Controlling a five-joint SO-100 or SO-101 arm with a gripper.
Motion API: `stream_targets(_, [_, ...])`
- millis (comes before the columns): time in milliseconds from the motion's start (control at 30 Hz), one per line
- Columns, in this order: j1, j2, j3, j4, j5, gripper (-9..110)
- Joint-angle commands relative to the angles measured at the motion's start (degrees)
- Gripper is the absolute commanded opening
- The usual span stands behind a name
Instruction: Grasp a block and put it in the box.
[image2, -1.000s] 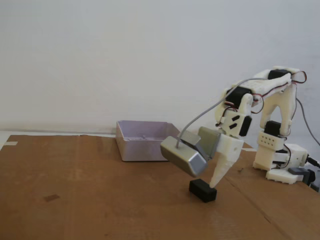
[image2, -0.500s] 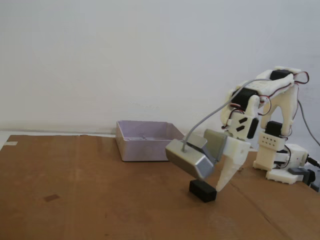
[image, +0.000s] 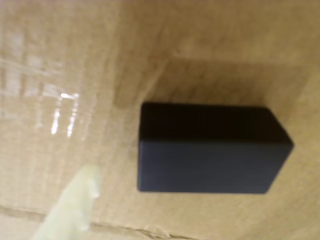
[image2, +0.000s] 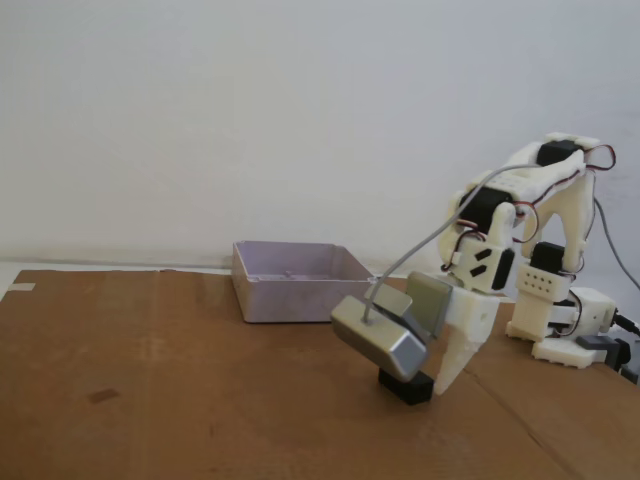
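We see a matte black block on plain brown cardboard covering the table. Our arm is white with black motors and thin red wires; its claw is white too, appearing pale yellowish in the wrist view. The camera housing is shiny grey, its cable grey. The box is pale grey-lilac, the wall off-white.

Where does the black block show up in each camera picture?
Wrist view: the block fills the centre right, lying on brown cardboard.
Fixed view: the block sits low, right of centre, partly hidden by the grey camera housing.
Shared landmark: the cardboard under it.
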Motion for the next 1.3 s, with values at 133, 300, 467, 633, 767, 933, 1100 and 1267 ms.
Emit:
stream_targets(133, [1.1,1.8,-5.9,-0.8,-0.5,56])
stream_targets(300, [1.2,1.6,-5.8,-0.8,-0.7,56])
stream_targets(467, [1.2,-0.8,-6.9,-0.9,-0.4,56])
stream_targets(633, [2.2,-2.1,-7.4,-0.9,-0.8,56])
stream_targets(767, [3.6,-2.5,-7.4,-0.9,-0.9,56])
stream_targets(933, [4.3,-2.5,-7.4,-0.9,-0.9,56])
stream_targets(1100, [4.3,-2.5,-6.9,-3.3,-0.8,56])
stream_targets(1267, [4.3,-2.5,-6.7,-3.6,-0.7,56])
